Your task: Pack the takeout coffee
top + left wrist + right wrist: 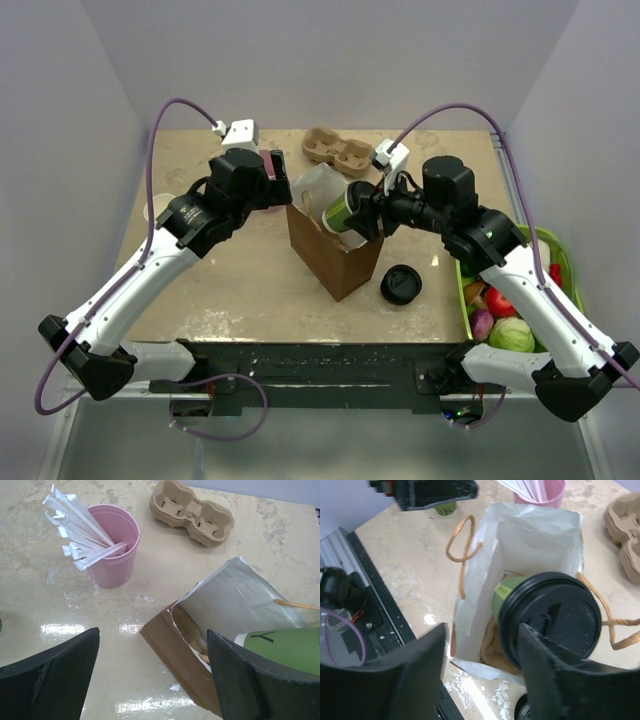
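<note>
The left gripper is hovering over the table with its two fingers spread wide and nothing between them. Beyond its fingertips a pink cup is standing upright, holding white wrapped straws, and further out a cardboard cup carrier is lying flat. A brown paper bag is standing open just past one fingertip, its pale lining showing. The takeout coffee, a green-sided cup with a round black lid, is lying tilted in the bag's mouth, bottom pointing down into the bag and lid facing the right gripper. That gripper's fingers are standing apart: one finger is crossing in front of the lid, though whether it is touching is unclear, while the other is sitting well clear of the cup, so the cup is not clamped. Below that gripper a round black lid is resting just beside the bag. Farthest right, a green tray is holding vegetables.
</note>
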You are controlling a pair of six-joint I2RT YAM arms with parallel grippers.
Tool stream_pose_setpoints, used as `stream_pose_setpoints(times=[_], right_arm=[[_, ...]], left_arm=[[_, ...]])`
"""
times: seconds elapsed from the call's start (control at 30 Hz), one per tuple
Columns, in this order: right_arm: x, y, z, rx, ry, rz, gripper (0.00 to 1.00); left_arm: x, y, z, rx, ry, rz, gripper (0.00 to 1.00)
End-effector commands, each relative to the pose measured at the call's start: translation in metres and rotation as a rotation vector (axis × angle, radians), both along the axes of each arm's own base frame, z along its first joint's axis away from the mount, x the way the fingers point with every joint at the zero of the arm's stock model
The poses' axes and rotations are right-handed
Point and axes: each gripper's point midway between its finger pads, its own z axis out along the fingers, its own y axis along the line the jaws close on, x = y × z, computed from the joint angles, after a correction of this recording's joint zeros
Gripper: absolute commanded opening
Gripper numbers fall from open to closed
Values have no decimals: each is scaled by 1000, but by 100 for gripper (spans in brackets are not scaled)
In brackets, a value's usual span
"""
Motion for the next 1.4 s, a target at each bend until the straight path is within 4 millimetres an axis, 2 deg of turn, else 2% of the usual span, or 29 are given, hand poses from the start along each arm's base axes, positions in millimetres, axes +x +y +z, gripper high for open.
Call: stream_pose_setpoints(times=[0.0,0.17,0.3,0.53,0.7,0.9,1.07,1.37], right_arm=[[20,-10,0,-44,3,-116,53],[26,-8,-12,-88,25,-112,16],[27,-4,-14,-95,20,-87,0],[29,-4,-36,-202,51,-45,0],[28,-2,-56,-293,84,-25,0],[27,-1,-76,-435,65,-34,0],[19,4,-98,-549,54,55,0],[18,-5,-134,-695,117,108,0]], left_arm=[[2,2,14,-6,-48,1,93],[6,3,19,2,-65,17,94],[15,-5,19,9,-65,-22,96],[34,-23,17,6,-64,-109,96],[44,-34,0,33,-18,-144,95],[45,-43,-24,58,25,-195,91],[46,-46,-36,75,49,-212,85],[48,-48,-42,92,57,-227,82]])
